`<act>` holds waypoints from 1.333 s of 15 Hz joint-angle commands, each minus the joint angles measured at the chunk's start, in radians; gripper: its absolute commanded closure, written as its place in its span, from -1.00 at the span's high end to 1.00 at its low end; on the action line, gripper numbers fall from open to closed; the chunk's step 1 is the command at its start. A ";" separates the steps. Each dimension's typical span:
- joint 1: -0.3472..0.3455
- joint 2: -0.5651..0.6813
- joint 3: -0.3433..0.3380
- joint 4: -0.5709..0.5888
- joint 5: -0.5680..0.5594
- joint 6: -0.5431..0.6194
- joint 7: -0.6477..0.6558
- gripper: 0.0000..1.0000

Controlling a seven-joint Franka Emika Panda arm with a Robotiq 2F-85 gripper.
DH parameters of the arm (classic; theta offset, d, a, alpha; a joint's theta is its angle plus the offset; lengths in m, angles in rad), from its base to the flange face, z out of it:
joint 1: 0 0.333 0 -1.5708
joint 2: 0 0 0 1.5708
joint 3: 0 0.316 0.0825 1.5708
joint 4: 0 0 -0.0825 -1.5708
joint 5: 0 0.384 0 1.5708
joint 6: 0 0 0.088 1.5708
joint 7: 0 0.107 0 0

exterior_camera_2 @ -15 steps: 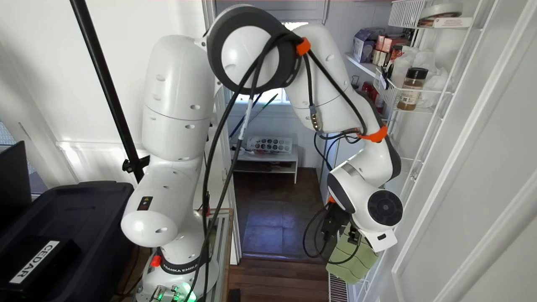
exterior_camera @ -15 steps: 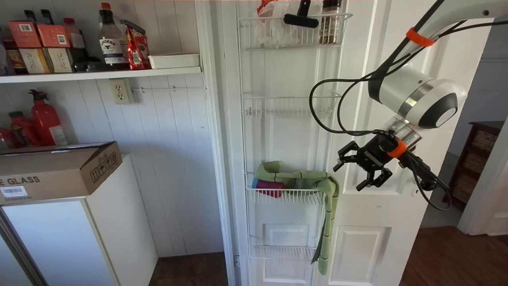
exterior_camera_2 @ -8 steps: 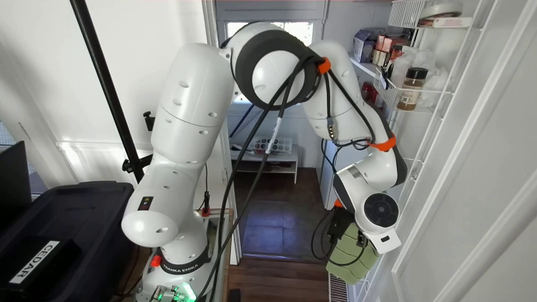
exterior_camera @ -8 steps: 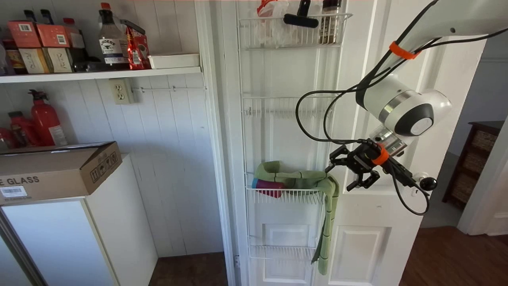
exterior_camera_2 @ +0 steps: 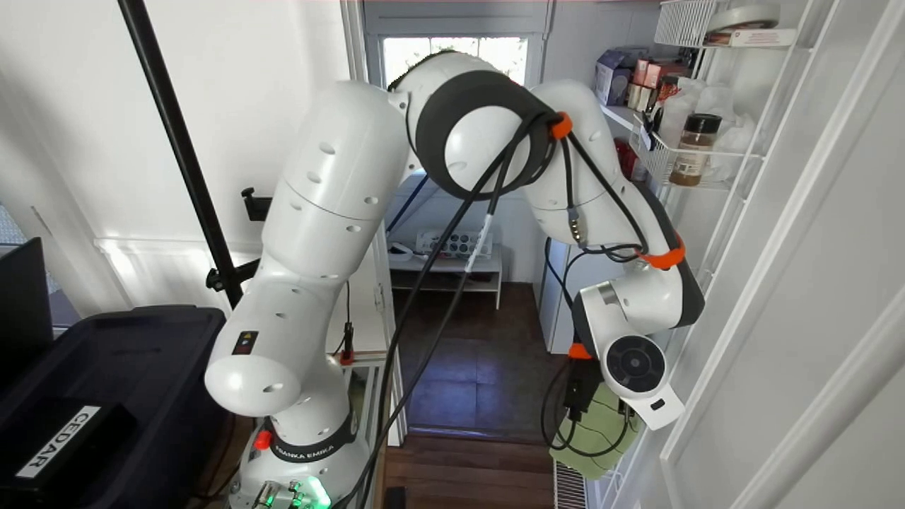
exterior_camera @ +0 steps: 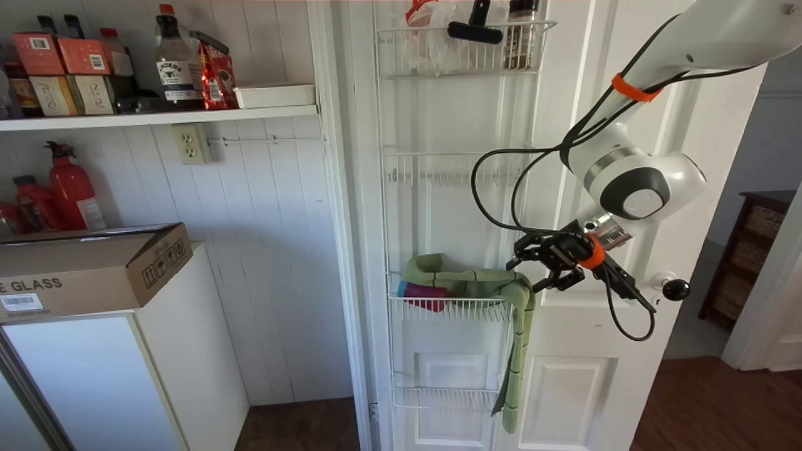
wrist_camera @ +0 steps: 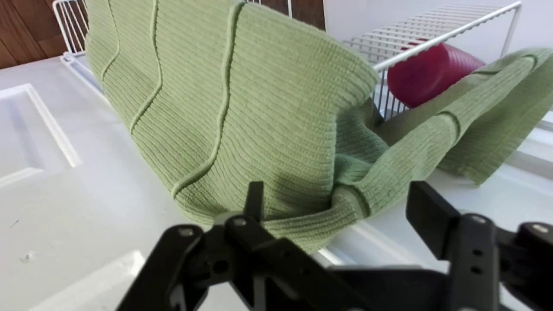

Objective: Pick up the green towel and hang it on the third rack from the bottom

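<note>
Green towel [exterior_camera: 519, 313] being supported by a wire rack [exterior_camera: 473, 303], gripper [exterior_camera: 524, 277] being held wide at the bend

The rack under the towel is being counted as the second visible from the bottom, one level below the third visible rack [exterior_camera: 451, 168]. In an exterior view the towel's upper length is being supported roughly level, the long axis running side to side along the rack. At the rack's right end in that view the towel is being bent over sharply, and the rest is being hung almost straight down, its loose end pointing downward past the lowest visible rack [exterior_camera: 448, 396]. A magenta cylinder [exterior_camera: 429, 299] is being borne on its side by the same rack, just beside the towel's level part.

In the wrist view a broad ribbed panel of the towel is being shown stretching toward the upper left, while a narrow rolled fold is being shown slanting off to the upper right.

The gripper is being tilted down toward the bend, as seen in an exterior view. Its fingers [wrist_camera: 255, 201] are being held wide apart, and the lower part of the fold is being framed in the gap between them. Whether the towel is being touched by either finger cannot be told.
</note>
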 commanded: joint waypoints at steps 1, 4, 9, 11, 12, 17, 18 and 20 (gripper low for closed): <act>0.001 0.025 -0.001 0.025 0.081 0.008 -0.097 0.08; -0.001 0.030 -0.005 0.025 0.112 0.006 -0.134 -0.34; -0.004 0.025 -0.012 0.018 0.132 0.003 -0.166 -0.98; 0.004 0.010 -0.015 0.012 0.154 0.026 -0.200 -1.00; 0.006 0.000 -0.017 0.006 0.161 0.035 -0.216 -1.00; -0.016 -0.071 -0.021 -0.039 0.192 0.004 -0.282 -0.98; -0.022 -0.098 -0.022 -0.060 0.188 -0.002 -0.288 -0.98; -0.030 -0.143 -0.029 -0.089 0.182 0.005 -0.312 -0.98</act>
